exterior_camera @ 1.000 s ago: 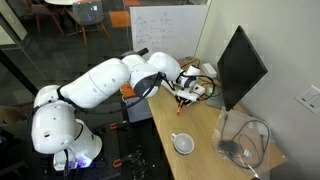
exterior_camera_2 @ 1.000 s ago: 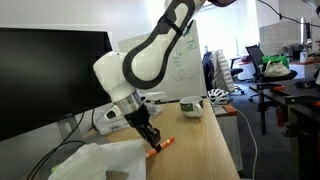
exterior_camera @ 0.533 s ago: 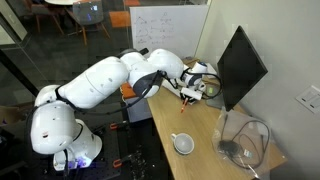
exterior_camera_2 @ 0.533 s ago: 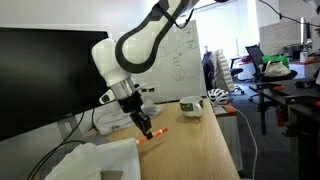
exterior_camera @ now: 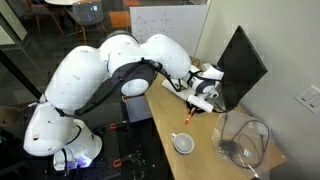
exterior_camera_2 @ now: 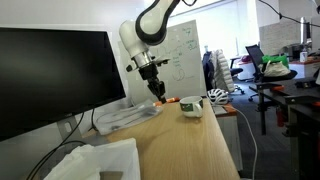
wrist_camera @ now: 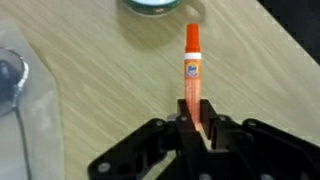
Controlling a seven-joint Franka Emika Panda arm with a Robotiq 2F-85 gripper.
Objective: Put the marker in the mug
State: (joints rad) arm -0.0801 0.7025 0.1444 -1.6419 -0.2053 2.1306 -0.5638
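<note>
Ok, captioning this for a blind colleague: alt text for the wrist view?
The claw grips an orange marker that points across the wooden table toward the mug, whose rim shows at the top edge.

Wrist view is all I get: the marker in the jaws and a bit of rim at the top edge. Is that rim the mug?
Observer: Yes. In an exterior view the whole mug stands upright on the desk.
Operator: Is the gripper over it?
Observer: Not yet. The gripper, holding the marker, hangs higher than the mug and off to one side.
Operator: Anything big nearby?
Observer: A monitor stands along one edge of the desk, apart from the mug.
</note>
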